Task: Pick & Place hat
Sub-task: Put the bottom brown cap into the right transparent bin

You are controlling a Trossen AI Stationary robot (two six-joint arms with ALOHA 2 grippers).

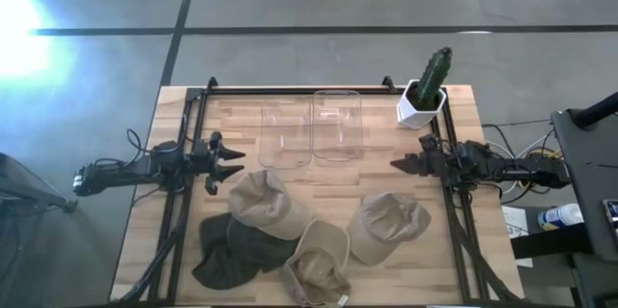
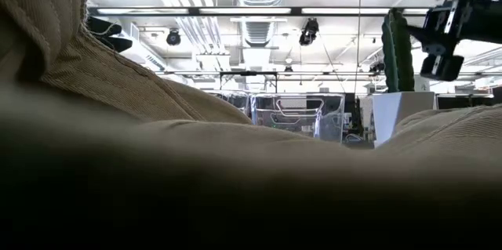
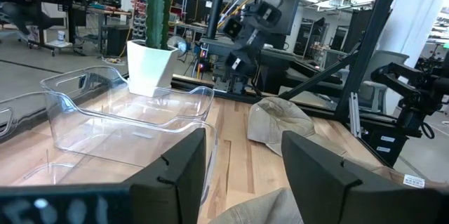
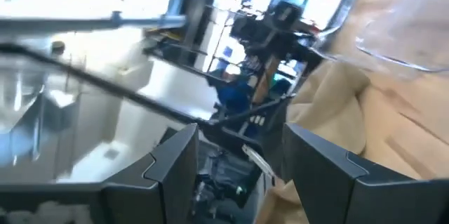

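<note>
Several caps lie flat on the near half of the wooden table: a tan one [image 1: 263, 202], a dark olive one [image 1: 230, 250], a tan one [image 1: 319, 262] at the near edge and a tan one [image 1: 388, 226] to the right. My left gripper [image 1: 232, 165] hovers open at the table's left, just left of and beyond the first tan cap [image 3: 263, 210]. My right gripper [image 1: 396, 164] hovers open at the right, beyond the right tan cap [image 4: 337, 104]. Neither touches a cap. In the low view a tan cap [image 2: 141, 85] fills the foreground.
Two clear plastic bins [image 1: 286, 134] [image 1: 337, 125] stand side by side at the far middle, between the grippers. A cactus in a white pot [image 1: 425, 91] stands at the far right corner. Black frame rails [image 1: 179, 202] [image 1: 462, 221] run along both table sides.
</note>
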